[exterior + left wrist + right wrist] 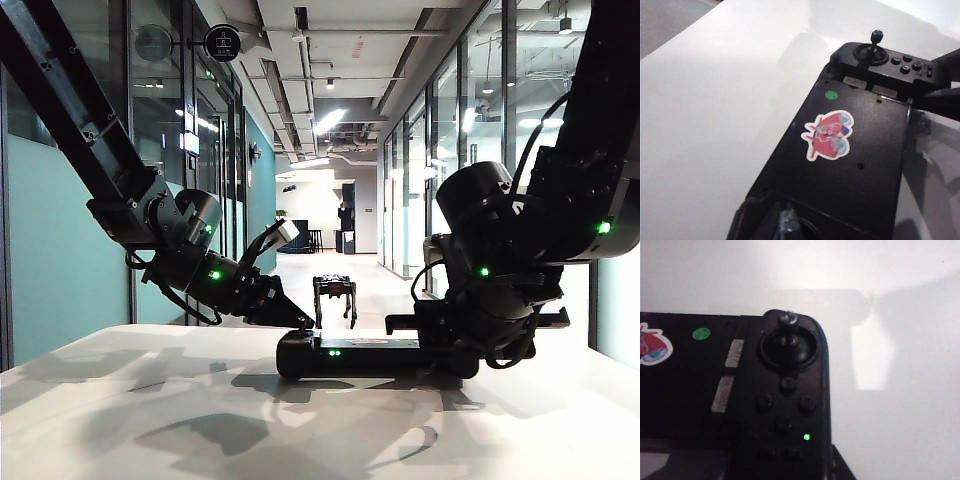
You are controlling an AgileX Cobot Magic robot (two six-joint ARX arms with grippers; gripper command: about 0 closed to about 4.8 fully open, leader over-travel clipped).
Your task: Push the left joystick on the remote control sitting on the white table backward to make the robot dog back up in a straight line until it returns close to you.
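The remote control (375, 355) lies on the white surface (150, 420). The left gripper (295, 322) presses down at its left end; its fingers are shut. The right gripper (455, 345) clamps the right end between half-open fingers. The robot dog (334, 297) stands on the corridor floor beyond.

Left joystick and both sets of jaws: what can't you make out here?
Left joystick: exterior view, hidden behind the left gripper at the remote control's left end; left wrist view, a close blur.
Left gripper's jaws: these can be made out, shut, in the exterior view; only the left wrist view loses them in the same blur.
Right gripper, over the remote control's right end: jaws lost among black parts in the exterior view, cut off in its wrist view.
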